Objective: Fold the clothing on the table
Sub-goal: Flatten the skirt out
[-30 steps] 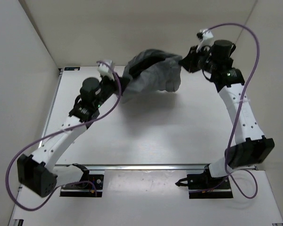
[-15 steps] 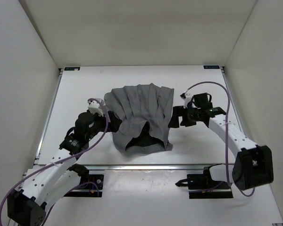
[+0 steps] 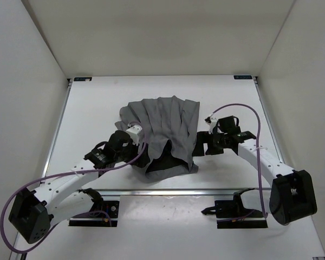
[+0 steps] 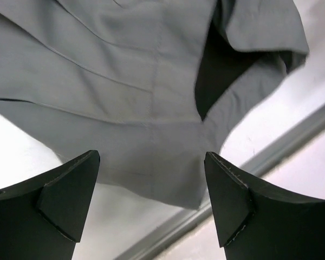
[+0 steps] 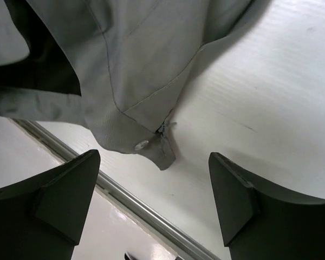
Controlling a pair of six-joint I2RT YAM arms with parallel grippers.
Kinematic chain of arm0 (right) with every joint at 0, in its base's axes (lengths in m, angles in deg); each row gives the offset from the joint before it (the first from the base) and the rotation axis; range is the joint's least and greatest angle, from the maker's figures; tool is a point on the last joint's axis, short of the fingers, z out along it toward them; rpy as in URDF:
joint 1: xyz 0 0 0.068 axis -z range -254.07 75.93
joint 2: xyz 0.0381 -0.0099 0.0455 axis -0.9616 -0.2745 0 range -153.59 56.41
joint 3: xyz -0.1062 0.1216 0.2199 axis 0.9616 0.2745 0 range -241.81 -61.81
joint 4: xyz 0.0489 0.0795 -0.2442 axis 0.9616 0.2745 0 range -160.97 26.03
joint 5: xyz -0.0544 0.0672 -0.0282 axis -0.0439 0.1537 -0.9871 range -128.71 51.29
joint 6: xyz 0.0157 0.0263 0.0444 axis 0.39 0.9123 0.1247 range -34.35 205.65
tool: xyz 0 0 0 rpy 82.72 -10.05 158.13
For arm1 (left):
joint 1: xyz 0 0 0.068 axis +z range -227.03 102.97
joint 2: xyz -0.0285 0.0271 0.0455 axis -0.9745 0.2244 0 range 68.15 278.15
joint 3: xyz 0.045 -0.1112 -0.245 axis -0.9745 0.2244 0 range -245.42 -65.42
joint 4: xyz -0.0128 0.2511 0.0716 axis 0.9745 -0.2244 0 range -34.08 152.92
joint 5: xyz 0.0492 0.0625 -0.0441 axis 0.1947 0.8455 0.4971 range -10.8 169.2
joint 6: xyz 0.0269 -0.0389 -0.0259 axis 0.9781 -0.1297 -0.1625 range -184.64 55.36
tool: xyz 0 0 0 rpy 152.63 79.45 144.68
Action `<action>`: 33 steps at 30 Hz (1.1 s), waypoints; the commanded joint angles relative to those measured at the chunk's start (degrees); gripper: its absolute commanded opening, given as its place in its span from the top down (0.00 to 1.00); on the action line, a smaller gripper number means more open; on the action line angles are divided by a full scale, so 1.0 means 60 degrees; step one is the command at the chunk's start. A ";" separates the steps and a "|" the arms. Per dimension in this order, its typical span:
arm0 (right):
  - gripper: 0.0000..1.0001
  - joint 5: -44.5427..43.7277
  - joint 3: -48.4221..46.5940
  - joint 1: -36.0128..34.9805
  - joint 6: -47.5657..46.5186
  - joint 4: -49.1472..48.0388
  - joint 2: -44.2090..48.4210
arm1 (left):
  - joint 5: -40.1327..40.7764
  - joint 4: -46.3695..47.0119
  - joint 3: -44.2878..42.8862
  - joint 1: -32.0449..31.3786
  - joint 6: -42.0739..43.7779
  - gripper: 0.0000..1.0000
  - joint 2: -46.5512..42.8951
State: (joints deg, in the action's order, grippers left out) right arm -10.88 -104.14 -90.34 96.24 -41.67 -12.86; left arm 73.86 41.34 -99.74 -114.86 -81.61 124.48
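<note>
Within the last second both arms held the skirt (image 3: 165,127) aloft at the frame's top. It now lies released on the table (image 3: 97,103), centre frame. The left fingers (image 4: 59,195) and right fingers (image 5: 59,195) stand wide and empty beside its lower corners. Judged: spread out, no fold made. The grey pleats fan upward; the dark waistband gapes near the rail.

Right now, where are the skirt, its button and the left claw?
skirt (image 3: 165,122), top view, pleated middle.
button (image 5: 141,144), right wrist view, its face.
left gripper (image 4: 151,160), left wrist view, midway between open fingertips.
</note>
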 commanded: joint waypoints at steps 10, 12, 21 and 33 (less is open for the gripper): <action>0.15 -0.1677 0.0008 -0.2076 0.0242 -0.0314 -0.0011 | 0.0509 -0.0299 -0.0094 -0.1312 0.0104 0.12 0.0072; 0.15 -0.2233 0.0067 -0.2325 0.0242 -0.0153 -0.0099 | 0.0874 -0.0416 -0.0138 -0.1445 0.0192 0.12 0.0306; 0.15 -0.2691 0.0141 -0.2825 0.0330 -0.0781 -0.0802 | 0.2441 0.0080 -0.0197 -0.1387 0.0426 0.18 0.0674; 0.43 -0.3482 -0.0313 -0.3133 0.0549 -0.1045 -0.2135 | 0.3220 0.0096 -0.0212 -0.1225 0.0061 0.86 0.0808</action>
State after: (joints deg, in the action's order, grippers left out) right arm -29.92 -104.05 -108.94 98.34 -45.65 -25.15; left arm 91.10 41.25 -100.18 -122.86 -80.56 133.18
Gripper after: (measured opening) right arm 0.601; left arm 0.215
